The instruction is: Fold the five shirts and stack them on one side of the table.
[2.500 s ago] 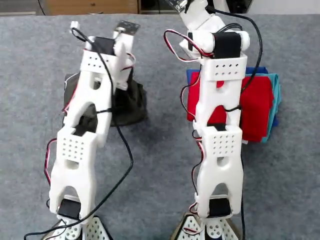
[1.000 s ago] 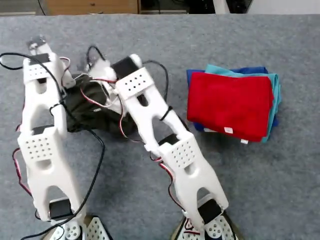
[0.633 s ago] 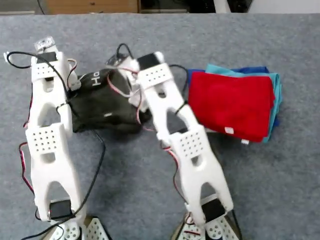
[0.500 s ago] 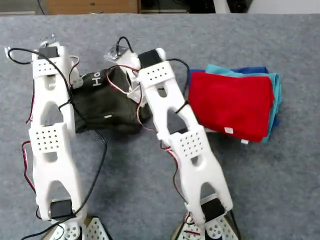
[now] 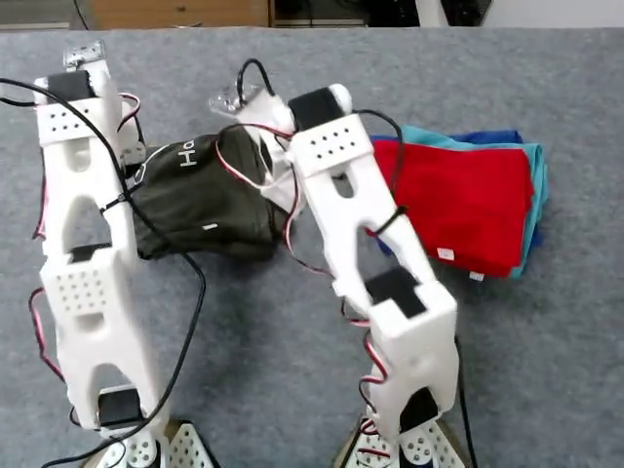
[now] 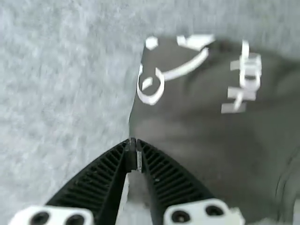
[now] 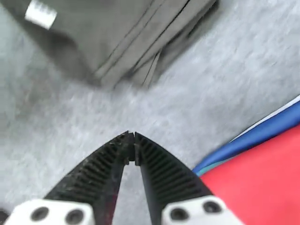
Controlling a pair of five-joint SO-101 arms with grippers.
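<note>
High view: a folded dark shirt (image 5: 205,200) lies on the grey table (image 5: 292,390) between the arms, near a stack (image 5: 534,195) topped by a red shirt (image 5: 468,200). Left wrist view: the left gripper (image 6: 132,152) is pressed together at the dark shirt's edge. Right wrist view: the right gripper (image 7: 131,150) is pressed together over the table between dark shirt and stack

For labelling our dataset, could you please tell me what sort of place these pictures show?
Likely a robotics lab bench: the left arm and right arm stand side by side at a grey cloth-covered table, with a stack of folded shirts for practice.
</note>
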